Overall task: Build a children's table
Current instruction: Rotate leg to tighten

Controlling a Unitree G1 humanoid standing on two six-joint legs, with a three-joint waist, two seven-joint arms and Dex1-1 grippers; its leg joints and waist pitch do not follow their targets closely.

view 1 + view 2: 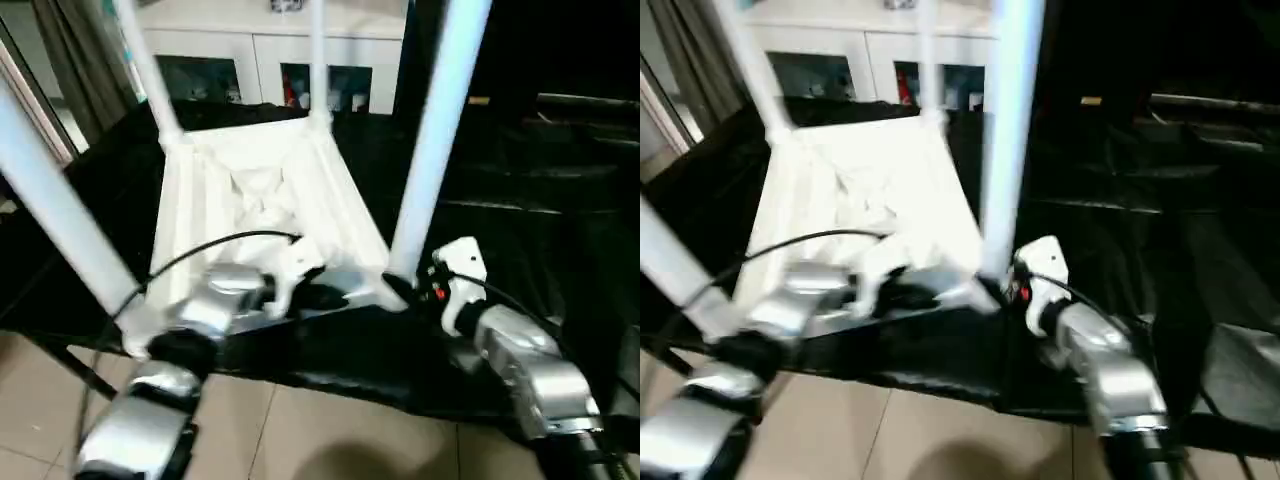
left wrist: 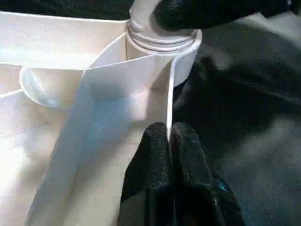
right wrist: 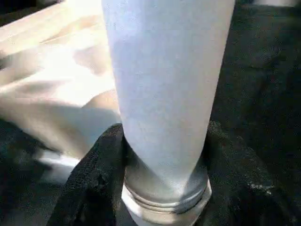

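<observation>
Upside down on the black-draped table [image 1: 520,250], the white plastic tabletop [image 1: 250,215] is steadied by the left gripper [image 2: 169,141], jaws pinched on its rim, while the right gripper [image 3: 164,155], jaws around the near-corner white tube leg [image 1: 435,140], apparently seats it.

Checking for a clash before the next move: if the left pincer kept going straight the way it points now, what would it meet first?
Probably the white plastic tabletop's round corner socket, holding the tapered white tube leg's threaded base. The shut left pincer points along the thin rim wall toward it; depth is unclear.
</observation>
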